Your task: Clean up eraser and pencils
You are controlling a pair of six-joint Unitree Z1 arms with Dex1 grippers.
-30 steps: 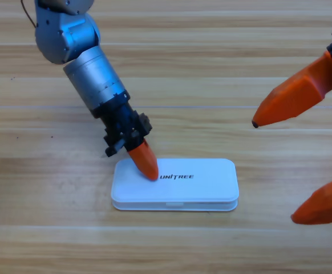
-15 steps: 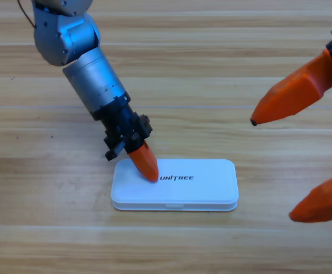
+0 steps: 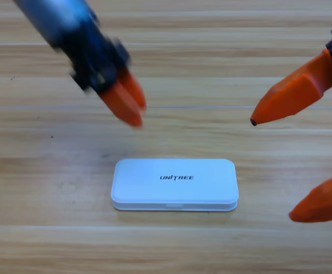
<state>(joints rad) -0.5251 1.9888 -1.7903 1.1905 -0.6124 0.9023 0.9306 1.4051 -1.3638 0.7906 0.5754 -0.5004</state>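
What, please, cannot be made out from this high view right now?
- Eraser and pencils: none visible; the shut lid of the white case hides whatever lies inside.
- Left end effector: motion-blurred above the case.
- Right end effector: cut off by the picture's right edge; only two spread orange jaws show.

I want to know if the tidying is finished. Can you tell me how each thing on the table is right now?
White case: lid shut, lying flat on the table, nothing touching it.
Eraser and pencils: not in view.
Left gripper: in the air up and left of the case, holding nothing, jaws close together.
Right gripper: at the right edge, jaws wide open, empty.
Wooden table: bears only the case.
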